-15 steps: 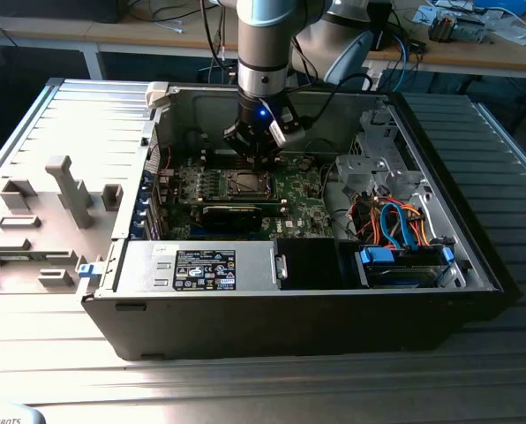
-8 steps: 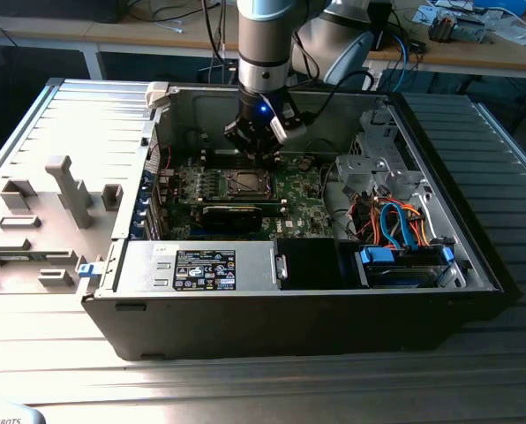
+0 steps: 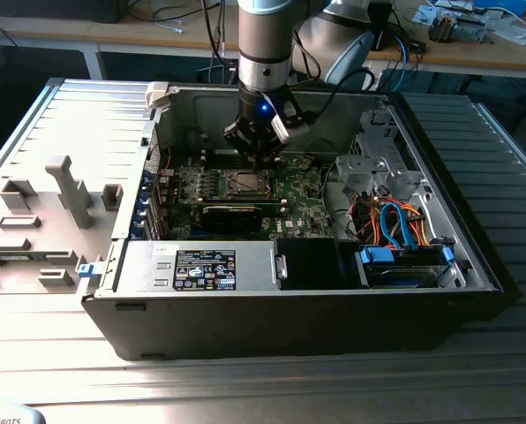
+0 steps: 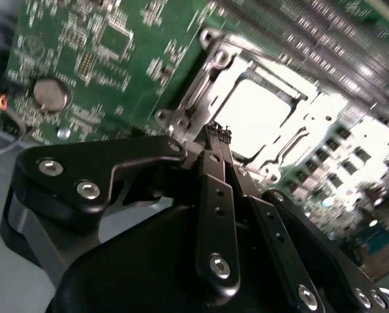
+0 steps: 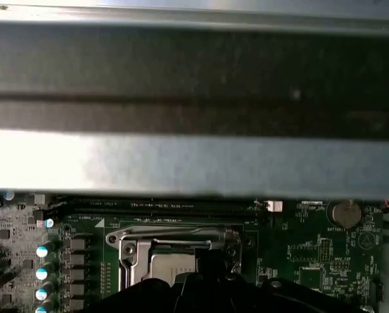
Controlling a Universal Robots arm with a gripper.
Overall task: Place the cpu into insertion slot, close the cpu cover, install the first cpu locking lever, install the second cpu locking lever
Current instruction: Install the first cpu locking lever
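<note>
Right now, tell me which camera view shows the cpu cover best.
The second wrist view: the cpu cover lies flat around the bright chip top, its frame and corners close and clear beyond the end effector. The first wrist view shows part of it, with the end effector hiding the rest. The exterior view shows it small, below the arm.

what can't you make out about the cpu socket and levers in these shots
- Locking levers: in the second wrist view the cpu cover lies over the bright cpu, but glare hides whether the levers are latched.
- Socket's near half: in the first wrist view the gripper body covers it.
- Insertion slot: too small in the exterior view to judge the cover or levers.
- Gripper tips: closed together, but whether they pinch a lever is unclear.
</note>
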